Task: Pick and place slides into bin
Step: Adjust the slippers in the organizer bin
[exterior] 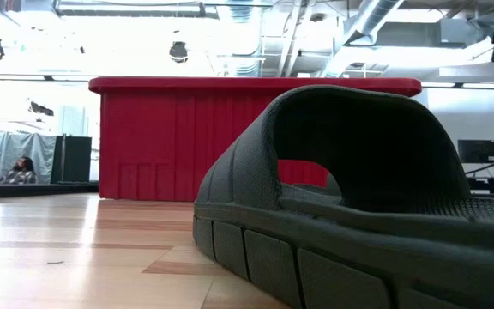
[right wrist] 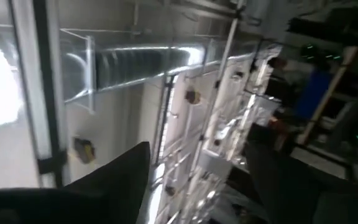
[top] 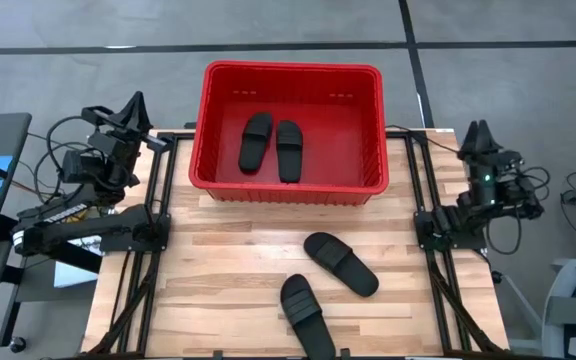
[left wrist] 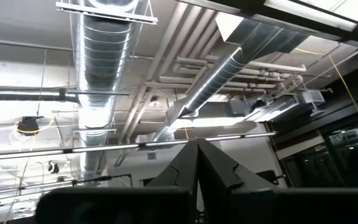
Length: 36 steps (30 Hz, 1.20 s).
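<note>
Bright red bin [top: 290, 180], slotted ribbed walls. Four matte black slides [top: 340, 263]. Pale wood-grain table [top: 218, 270], dark arms at both sides.

Overhead camera looks straight down; low camera sits tabletop-level against a slide [exterior: 358, 197]; wrist cameras face ceiling.

A light wooden table [top: 228, 260] stands on a grey floor [top: 88, 70] marked with dark lines. Silver air ducts [left wrist: 95, 74] and pipes [left wrist: 229, 65] run under the ceiling. Far behind the table a person [exterior: 22, 169] sits beside a black cabinet [exterior: 74, 159]
</note>
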### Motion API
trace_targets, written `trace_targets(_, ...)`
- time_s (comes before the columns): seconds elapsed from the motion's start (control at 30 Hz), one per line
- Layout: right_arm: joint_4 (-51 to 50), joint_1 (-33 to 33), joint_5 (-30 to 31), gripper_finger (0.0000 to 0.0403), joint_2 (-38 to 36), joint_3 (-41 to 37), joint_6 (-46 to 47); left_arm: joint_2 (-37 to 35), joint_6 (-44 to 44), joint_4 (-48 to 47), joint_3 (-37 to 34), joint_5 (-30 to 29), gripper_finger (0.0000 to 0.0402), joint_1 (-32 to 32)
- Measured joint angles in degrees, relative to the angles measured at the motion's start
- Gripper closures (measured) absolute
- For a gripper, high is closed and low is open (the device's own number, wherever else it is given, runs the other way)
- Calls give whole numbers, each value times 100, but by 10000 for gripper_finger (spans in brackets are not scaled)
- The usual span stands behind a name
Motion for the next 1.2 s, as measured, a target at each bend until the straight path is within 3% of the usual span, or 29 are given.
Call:
trace_targets(0.17,5,-118,995,143,0,194,-580,0,-264,0,0,0,402,0)
trace_targets(0.37,127,-299,1107,143,-1,276,-861,0,-338,-1,0,0,402,0)
trace_targets(0.47,53,-392,476,143,0,293,-790,0,-297,0,0,-2,402,0)
trace_targets(0.63,-1125,-286,-1356,153,4,378,-683,0,-286,-1,0,-41,402,0)
trace_targets(0.73,-1930,-291,-2110,202,298,649,-663,0,-284,0,0,-42,402,0)
trace_targets(0.8,-2135,-330,-2513,261,674,893,-764,0,-231,0,0,-43,402,-2)
trace_targets(0.9,-2486,-367,-2663,368,1270,1453,-1220,0,-138,0,0,-50,402,-2)
trace_targets(0.93,-2778,-368,-2644,383,1456,1682,-1372,0,-127,-1,0,-52,402,-2)
trace_targets(1.2,-5653,-368,-1511,399,3409,4157,-1661,0,-213,-325,0,-463,402,-2)
